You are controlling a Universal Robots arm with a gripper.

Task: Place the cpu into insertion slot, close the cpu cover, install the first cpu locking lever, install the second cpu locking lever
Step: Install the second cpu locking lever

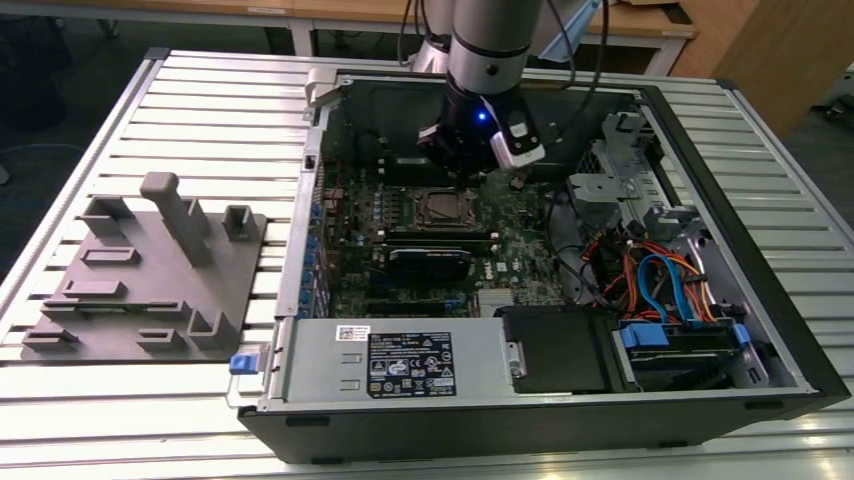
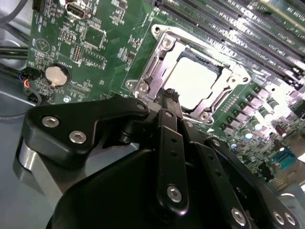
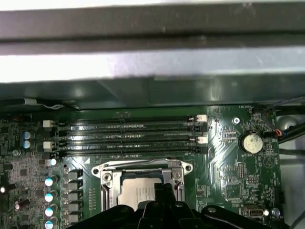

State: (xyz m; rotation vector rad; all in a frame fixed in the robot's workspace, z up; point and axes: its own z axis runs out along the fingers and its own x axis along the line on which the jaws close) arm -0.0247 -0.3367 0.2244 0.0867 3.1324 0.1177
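The cpu lies flat in the insertion slot on the green board, its pale metal top showing. The silver cpu cover lies down around the chip like a frame. A thin metal lever runs along one side of the cover. My gripper hangs just above the socket's edge with its black fingers brought together to a narrow tip, and nothing shows between them. In the first wrist view the gripper overlaps the near side of the cpu. In the exterior view the gripper sits just behind the socket.
The open computer case rests on a slatted table. A grey fixture plate lies at the exterior view's left. Memory slots and a coin battery flank the socket. Cables and the power supply fill the case's front.
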